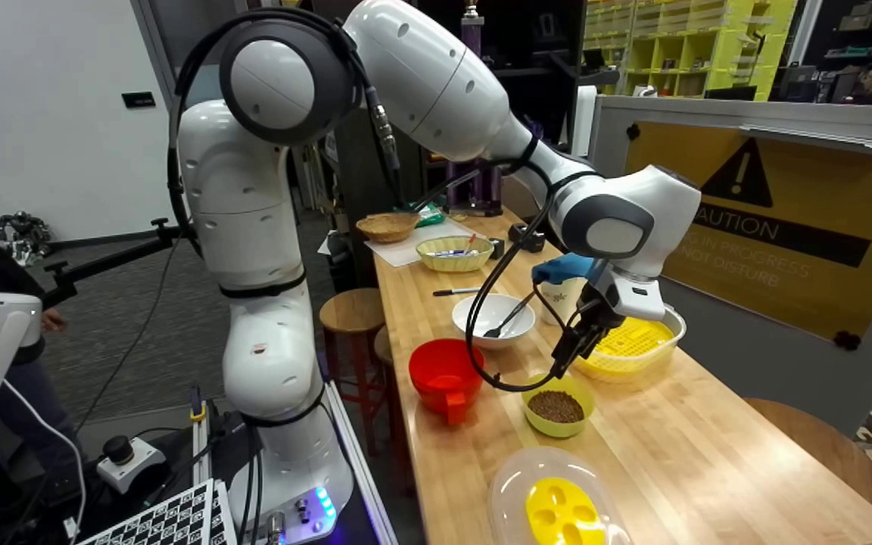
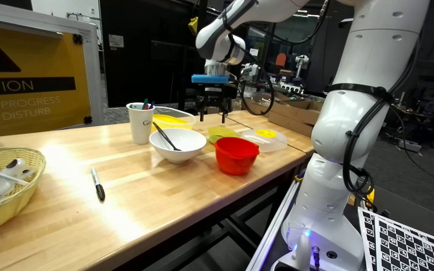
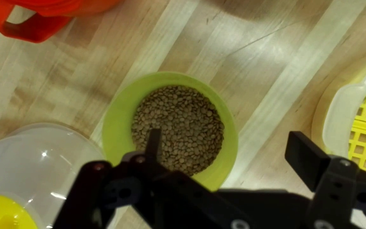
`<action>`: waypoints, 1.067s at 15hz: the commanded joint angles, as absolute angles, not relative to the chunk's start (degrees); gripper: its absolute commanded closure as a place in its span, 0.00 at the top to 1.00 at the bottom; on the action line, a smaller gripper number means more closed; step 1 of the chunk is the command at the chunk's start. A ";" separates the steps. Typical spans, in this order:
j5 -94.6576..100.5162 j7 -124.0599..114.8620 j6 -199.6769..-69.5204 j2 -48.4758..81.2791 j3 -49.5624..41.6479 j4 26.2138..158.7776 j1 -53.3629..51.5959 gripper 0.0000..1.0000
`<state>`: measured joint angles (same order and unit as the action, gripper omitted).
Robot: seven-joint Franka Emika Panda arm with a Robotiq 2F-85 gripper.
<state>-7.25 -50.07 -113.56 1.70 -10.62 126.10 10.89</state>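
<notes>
Lime-green bowl (image 3: 117, 127) of brown lentils (image 3: 186, 117) stands below the claw (image 2: 212, 118), which is spread and holds nothing; positioning judged partly done, contact not yet made

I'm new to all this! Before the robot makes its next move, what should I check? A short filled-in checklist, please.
1. Gripper open, holding nothing: ok.
2. Green bowl upright with the lentils inside: ok.
3. Gripper centred over that bowl: seemingly not ok; in the wrist view one finger overlaps it, while the other finger shows beyond its rim.
4. Green bowl free of the see-through plastic lid: ok, though their edges seem to meet in the wrist view.
5. Red bowl apart from the green one: ok, table shows between them.
</notes>
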 commanded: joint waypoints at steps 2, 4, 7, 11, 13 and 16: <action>-9.70 -49.71 -112.52 2.77 -11.57 125.00 11.33 1.00; -11.23 -49.13 -112.56 3.19 -11.85 125.26 11.39 1.00; -13.95 -48.19 -112.56 4.17 -12.03 125.56 11.39 1.00; -15.69 -47.72 -112.63 4.91 -12.39 125.72 11.50 1.00; -13.14 -49.71 -113.30 4.11 -12.63 126.24 11.21 1.00; -7.75 -49.47 -113.78 2.07 -13.17 126.81 11.27 1.00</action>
